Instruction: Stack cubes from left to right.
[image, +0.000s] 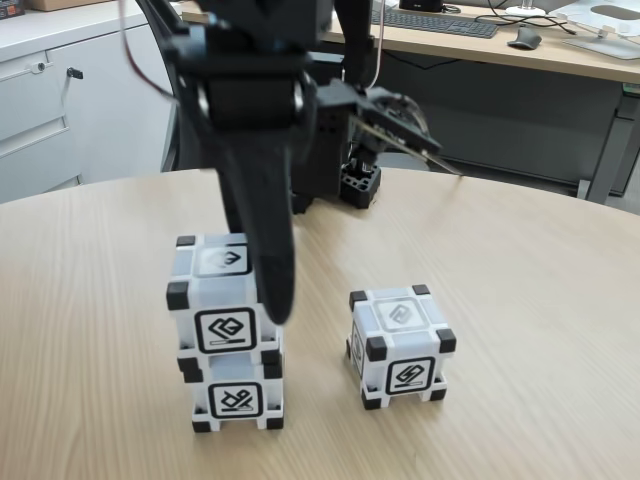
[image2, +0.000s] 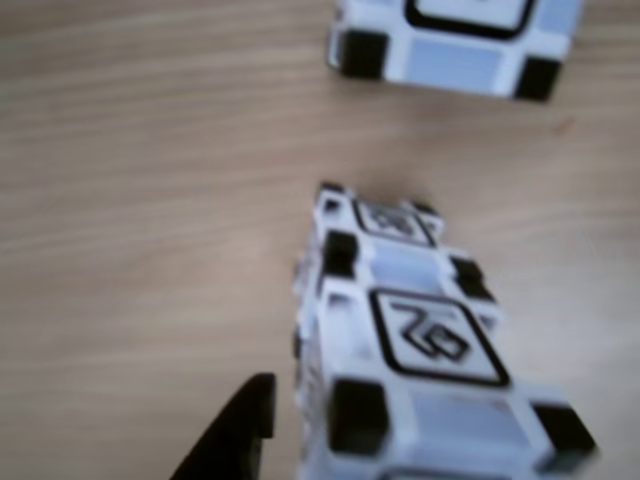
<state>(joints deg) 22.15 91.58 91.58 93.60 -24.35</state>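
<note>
Two white cubes with black corners stand stacked at the left of the fixed view: the upper cube (image: 215, 290) rests slightly askew on the lower cube (image: 235, 395). The third cube (image: 400, 345) sits alone on the table to the right. My black gripper (image: 262, 300) hangs over the stack, with one finger (image: 272, 270) down the front right of the upper cube. In the other view a fingertip (image2: 245, 425) stands beside the upper cube (image2: 430, 400) with a gap between them, so the gripper is open. The lower cube (image2: 395, 235) and the third cube (image2: 460, 40) lie beyond.
The round wooden table (image: 520, 300) has free room on the right and in front. The arm's base (image: 355, 180) stands at the table's far edge. Behind it are a white cabinet (image: 60, 110) and a desk (image: 500, 45) with a keyboard.
</note>
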